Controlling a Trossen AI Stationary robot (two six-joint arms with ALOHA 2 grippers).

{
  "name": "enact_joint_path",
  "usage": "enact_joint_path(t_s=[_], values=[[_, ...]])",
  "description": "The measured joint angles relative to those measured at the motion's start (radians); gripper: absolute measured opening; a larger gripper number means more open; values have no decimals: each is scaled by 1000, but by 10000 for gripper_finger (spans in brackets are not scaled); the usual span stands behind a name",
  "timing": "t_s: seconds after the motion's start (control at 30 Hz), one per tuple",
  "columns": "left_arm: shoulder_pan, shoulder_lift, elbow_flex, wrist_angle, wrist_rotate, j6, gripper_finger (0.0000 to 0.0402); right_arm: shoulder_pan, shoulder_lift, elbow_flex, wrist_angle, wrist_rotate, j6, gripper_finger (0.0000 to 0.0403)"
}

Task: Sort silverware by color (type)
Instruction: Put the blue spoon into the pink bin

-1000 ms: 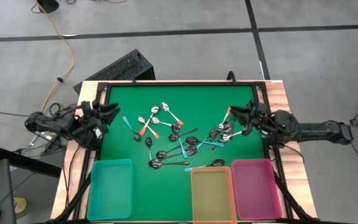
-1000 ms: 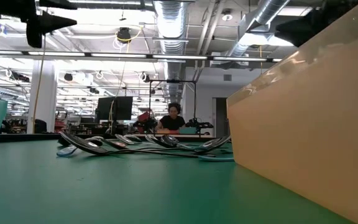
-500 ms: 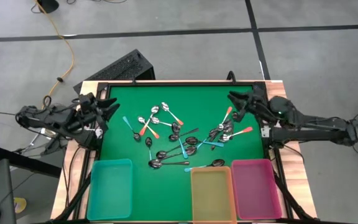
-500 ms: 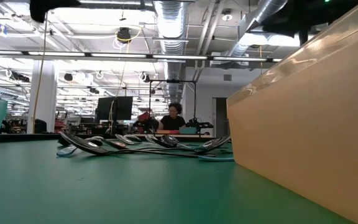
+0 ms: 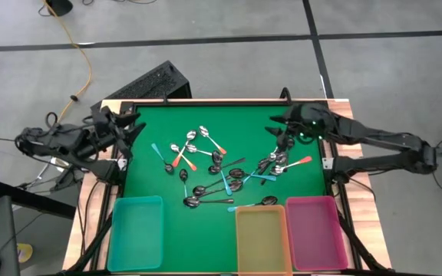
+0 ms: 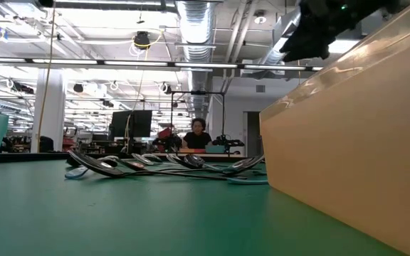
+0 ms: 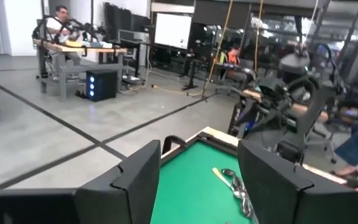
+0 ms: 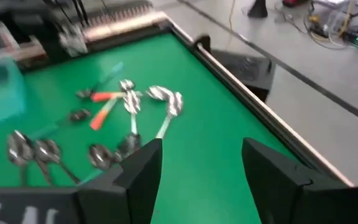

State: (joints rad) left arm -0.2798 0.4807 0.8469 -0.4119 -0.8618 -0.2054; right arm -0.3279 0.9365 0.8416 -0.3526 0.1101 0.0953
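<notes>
The spoons (image 5: 221, 170) lie all mixed up on the green mat (image 5: 252, 123), none in a bin yet, so the right gripper (image 5: 276, 121) and left gripper (image 5: 135, 127) are moving, fingers spread, holding nothing.

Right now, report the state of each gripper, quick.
Left gripper: open, holding nothing, at the table's left edge.
Right gripper: open, holding nothing, above the spoons on the right side of the green mat.
</notes>
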Motion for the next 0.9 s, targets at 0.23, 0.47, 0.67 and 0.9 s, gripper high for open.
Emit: enact_joint_path(t_s=[0.23,0.47,0.67,0.9], values=[[23,112,78,-105,44,8,226,-36,120,99,-36,-36,-74,233],[153,206,160,-272,272,-77,242,-41,198,155,-190,-40,-78,233],[297,250,202,-374,432,-74,243,-37,245,188,-342,-40,-78,233],[435,316,198,-413,630,-31,243,-22,296,189,-431,-83,-75,233]])
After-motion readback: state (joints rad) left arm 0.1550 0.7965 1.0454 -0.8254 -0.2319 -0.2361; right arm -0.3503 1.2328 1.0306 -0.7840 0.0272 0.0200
